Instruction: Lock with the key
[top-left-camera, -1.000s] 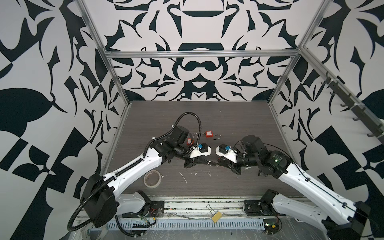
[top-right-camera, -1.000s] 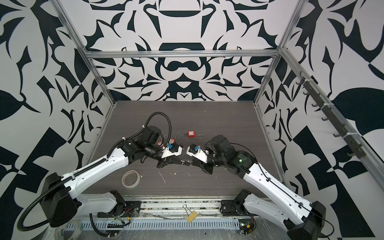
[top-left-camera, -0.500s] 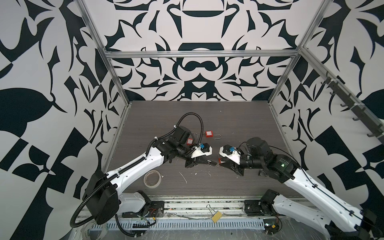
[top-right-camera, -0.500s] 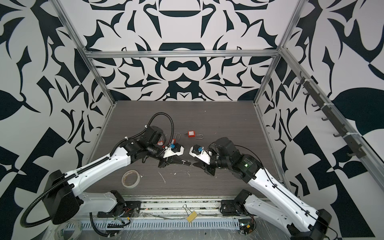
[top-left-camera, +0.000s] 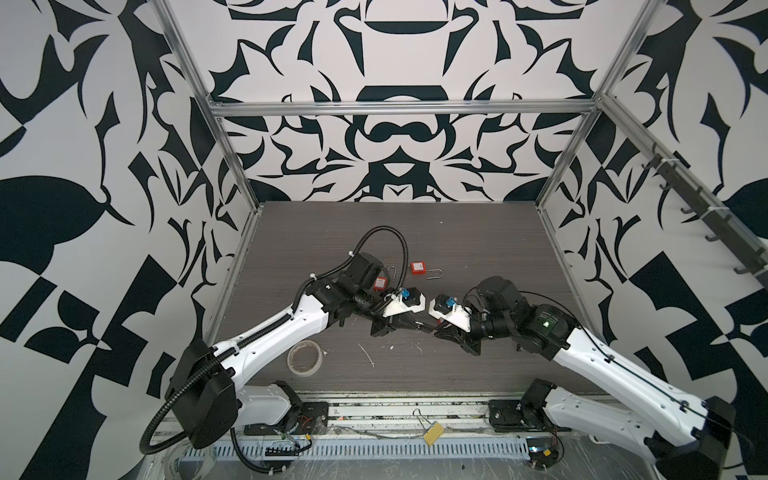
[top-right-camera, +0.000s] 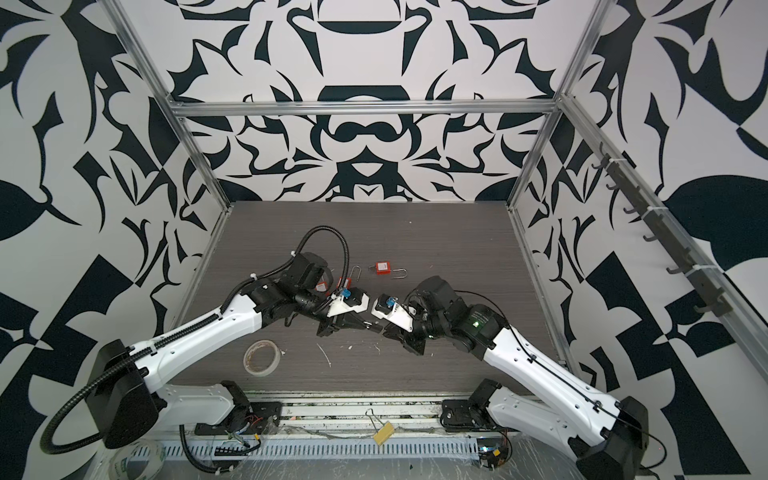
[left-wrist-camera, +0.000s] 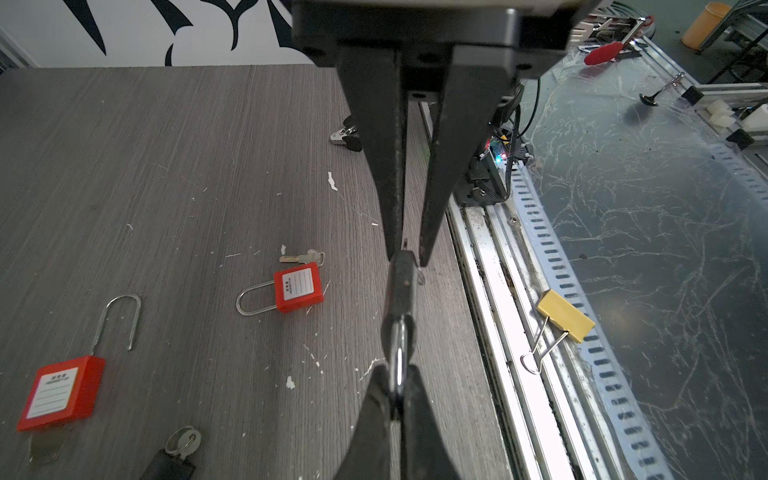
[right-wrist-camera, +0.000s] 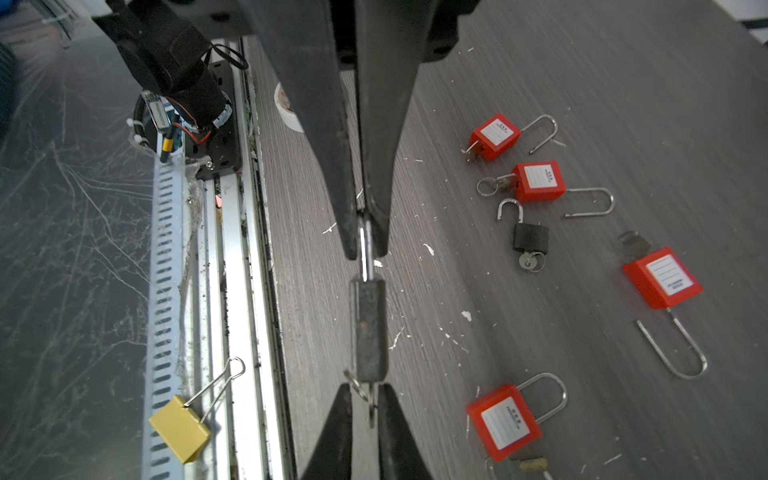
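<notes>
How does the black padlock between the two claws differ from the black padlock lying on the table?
On the held black padlock the left claw is shut on the shackle and the right claw is closing on the key; the lying black padlock rests untouched on the table. The lying one's shackle stands open, one leg free; the held one's shackle shows edge-on, its state unclear. Both are black, with a metal shackle and a key at the base.
</notes>
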